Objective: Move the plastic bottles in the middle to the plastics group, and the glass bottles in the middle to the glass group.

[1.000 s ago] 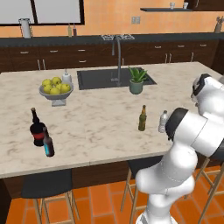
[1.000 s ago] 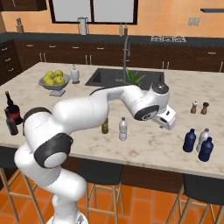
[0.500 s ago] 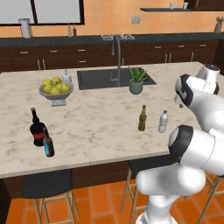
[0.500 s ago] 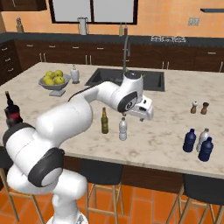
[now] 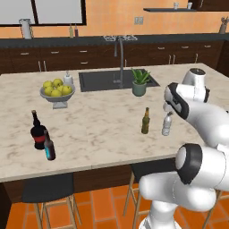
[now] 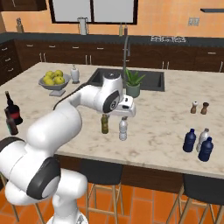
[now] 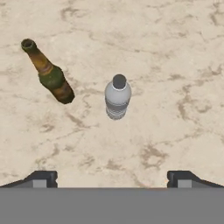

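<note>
Overhead, the gripper (image 7: 112,177) hangs with its jaws wide apart and empty above a pale plastic bottle (image 7: 117,97) standing upright near the front edge of the marble counter (image 5: 103,129). Just beside it stands an olive-brown glass bottle (image 7: 49,73), close but not touching. Toward the counter's left end, a black wine bottle with a red label (image 5: 38,132) and a smaller brown bottle with a blue label (image 5: 49,146) stand together. Near the right end, two dark blue bottles (image 6: 189,141) and a whitish one (image 6: 202,139) cluster by the front edge, with two shakers (image 6: 199,107) behind them.
</note>
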